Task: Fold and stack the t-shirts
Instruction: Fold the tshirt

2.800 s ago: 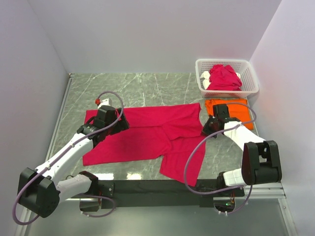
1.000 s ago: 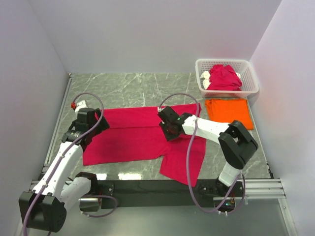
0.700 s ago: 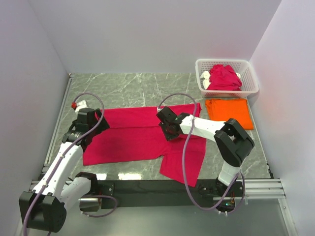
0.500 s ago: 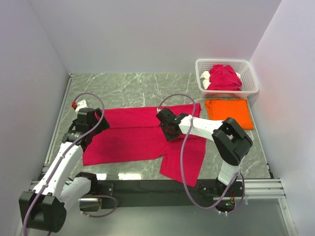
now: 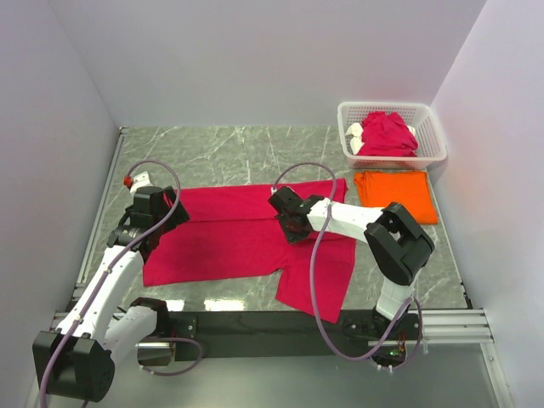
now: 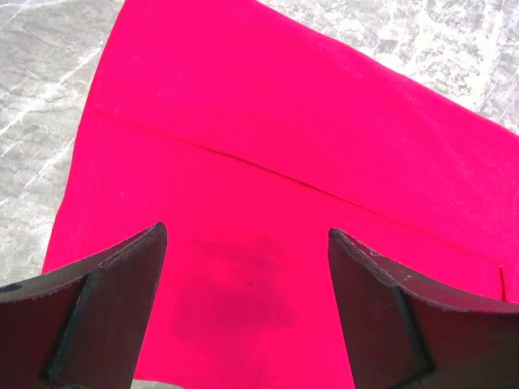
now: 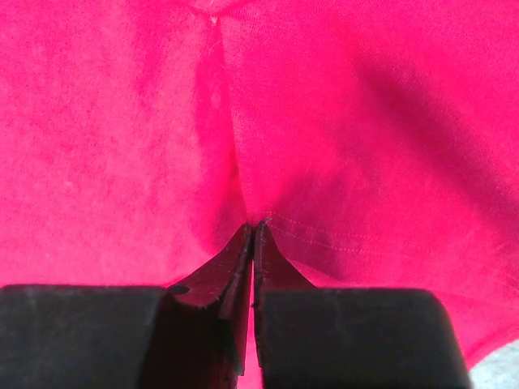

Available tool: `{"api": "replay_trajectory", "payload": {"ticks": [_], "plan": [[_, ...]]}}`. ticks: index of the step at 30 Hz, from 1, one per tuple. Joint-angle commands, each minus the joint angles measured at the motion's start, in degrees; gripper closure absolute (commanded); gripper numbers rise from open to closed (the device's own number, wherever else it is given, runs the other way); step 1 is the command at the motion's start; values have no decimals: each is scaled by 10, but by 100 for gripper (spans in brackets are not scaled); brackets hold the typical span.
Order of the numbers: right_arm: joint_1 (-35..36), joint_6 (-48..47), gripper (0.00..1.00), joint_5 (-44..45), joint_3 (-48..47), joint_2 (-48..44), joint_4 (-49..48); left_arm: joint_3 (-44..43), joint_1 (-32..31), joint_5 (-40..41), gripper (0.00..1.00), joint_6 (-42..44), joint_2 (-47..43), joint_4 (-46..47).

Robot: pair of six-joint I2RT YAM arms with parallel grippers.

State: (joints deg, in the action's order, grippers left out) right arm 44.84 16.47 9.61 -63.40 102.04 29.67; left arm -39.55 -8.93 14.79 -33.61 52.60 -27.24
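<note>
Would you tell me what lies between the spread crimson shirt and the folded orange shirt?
Just a narrow bare strip of table separates crimson shirt and orange shirt, in the top view.

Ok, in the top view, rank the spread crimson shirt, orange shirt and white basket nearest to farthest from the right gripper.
1. Spread crimson shirt, pinched by the right gripper, mid-table.
2. Orange shirt, flat to the right.
3. White basket, far right corner.
</note>
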Motion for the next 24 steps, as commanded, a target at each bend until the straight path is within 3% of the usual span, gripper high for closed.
{"api": "replay_trajectory", "payload": {"ticks": [1,18,22,24], "plan": [[9,13,96,2,-31,-25,35,4,2,-9,14,10,-7,18],[15,67,98,-63,-127,24,179,4,2,-22,14,13,6,20],[15,62,90,-83,-132,34,181,3,2,-28,14,15,10,20],[15,60,80,-87,-126,19,173,3,2,-29,14,15,12,20]]}}
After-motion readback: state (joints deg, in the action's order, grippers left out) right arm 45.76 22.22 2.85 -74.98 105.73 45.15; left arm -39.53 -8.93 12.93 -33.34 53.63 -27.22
